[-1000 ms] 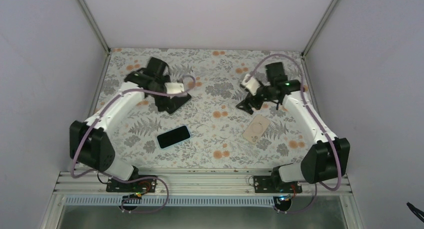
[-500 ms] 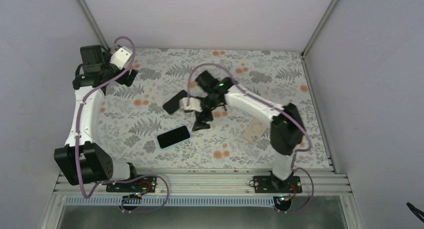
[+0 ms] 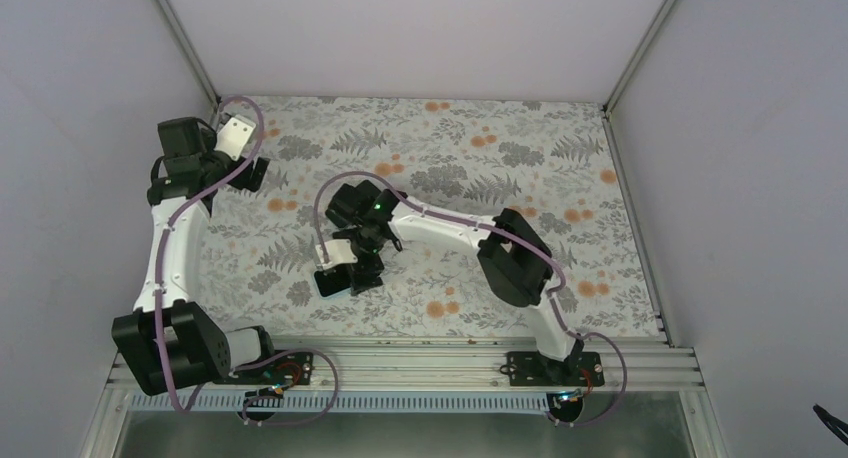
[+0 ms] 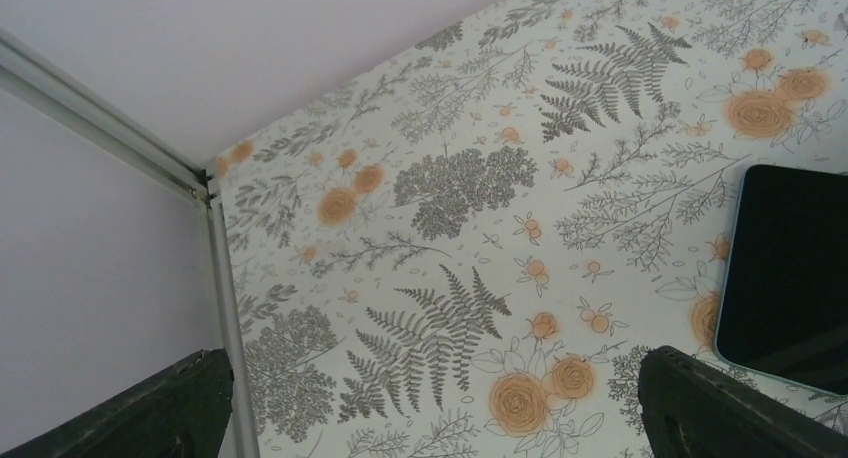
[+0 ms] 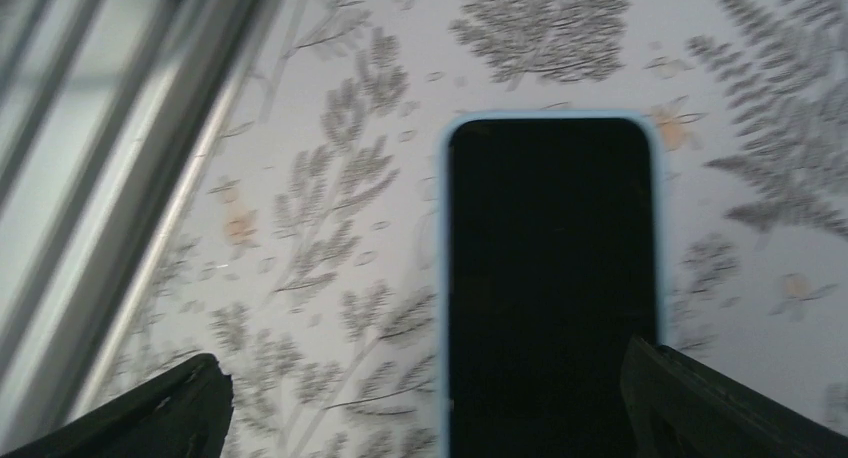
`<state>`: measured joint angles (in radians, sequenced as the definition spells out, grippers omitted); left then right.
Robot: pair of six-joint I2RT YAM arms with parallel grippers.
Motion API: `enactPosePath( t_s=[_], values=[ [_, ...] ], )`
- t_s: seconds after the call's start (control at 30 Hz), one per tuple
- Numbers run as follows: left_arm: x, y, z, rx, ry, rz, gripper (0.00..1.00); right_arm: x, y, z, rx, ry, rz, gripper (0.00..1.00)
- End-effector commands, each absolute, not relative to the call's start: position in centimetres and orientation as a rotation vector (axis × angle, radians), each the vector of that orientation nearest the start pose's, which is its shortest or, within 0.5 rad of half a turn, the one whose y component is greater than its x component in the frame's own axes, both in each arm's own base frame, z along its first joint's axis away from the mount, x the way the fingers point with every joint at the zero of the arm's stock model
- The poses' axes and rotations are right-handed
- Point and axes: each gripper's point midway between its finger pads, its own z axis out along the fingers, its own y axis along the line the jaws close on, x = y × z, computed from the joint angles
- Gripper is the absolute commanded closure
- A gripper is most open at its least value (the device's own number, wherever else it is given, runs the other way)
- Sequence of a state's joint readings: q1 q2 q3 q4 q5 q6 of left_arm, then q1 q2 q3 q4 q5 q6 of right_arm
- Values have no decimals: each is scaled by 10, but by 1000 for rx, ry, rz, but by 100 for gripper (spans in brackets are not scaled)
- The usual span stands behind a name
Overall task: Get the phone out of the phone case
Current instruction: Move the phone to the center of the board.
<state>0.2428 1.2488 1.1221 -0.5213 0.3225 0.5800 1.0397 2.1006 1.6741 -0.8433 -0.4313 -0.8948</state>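
Note:
The phone (image 3: 327,283), black-screened in a light-blue phone case (image 5: 441,278), lies flat on the floral table near the front left. My right gripper (image 3: 352,270) hangs just over it and covers most of it from above. In the blurred right wrist view the phone (image 5: 550,268) lies between the spread fingers of the open right gripper (image 5: 430,418), close to the right finger (image 5: 720,403). My left gripper (image 3: 255,170) stands open at the back left corner with only table between its fingers (image 4: 150,413). A dark screen with a light-blue rim (image 4: 790,268) shows at that view's right edge.
White walls and aluminium posts (image 3: 185,38) close in the table (image 3: 560,158) at the back and sides. The metal rail (image 3: 400,363) runs along the front edge, close to the phone. The right arm's elbow (image 3: 515,258) stretches across the middle.
The right arm has swung from the table's middle toward the front left and now hovers over the phone. Its elbow now covers the tan item. The left arm rose and swung left into its corner.

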Motion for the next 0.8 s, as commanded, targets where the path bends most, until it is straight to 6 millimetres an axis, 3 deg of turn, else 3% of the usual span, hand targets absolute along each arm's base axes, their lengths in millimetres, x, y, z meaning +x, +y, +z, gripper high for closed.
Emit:
enactPosePath(
  t_s=[0.0, 0.03, 0.1, 0.13, 0.17, 0.2, 0.37, 0.6, 0.67, 0.77],
  values=[
    [380, 43, 245, 497, 2098, 118, 0, 192, 462, 68, -2370, 1486, 561, 1],
    [380, 44, 242, 493, 2101, 118, 0, 190, 466, 69, -2366, 1487, 589, 4],
    [381, 46, 237, 485, 2107, 112, 0, 182, 475, 74, -2359, 1462, 641, 27],
    [381, 46, 236, 483, 2108, 110, 0, 179, 481, 78, -2346, 1447, 648, 43],
    [381, 47, 235, 480, 2109, 107, 0, 177, 488, 80, -2325, 1443, 636, 74],
    [382, 48, 235, 474, 2107, 107, 0, 181, 499, 82, -2273, 1464, 604, 94],
    [384, 51, 234, 440, 2102, 91, 0, 216, 542, 80, -2040, 1593, 489, 97],
    [379, 55, 228, 420, 2115, 96, 0, 228, 563, 47, -2021, 1669, 417, 97],
    [377, 57, 227, 417, 2117, 102, 0, 215, 565, 50, -2068, 1639, 498, 97],
    [375, 60, 225, 418, 2121, 116, 0, 176, 560, 64, -2175, 1518, 628, 97]
  ],
)
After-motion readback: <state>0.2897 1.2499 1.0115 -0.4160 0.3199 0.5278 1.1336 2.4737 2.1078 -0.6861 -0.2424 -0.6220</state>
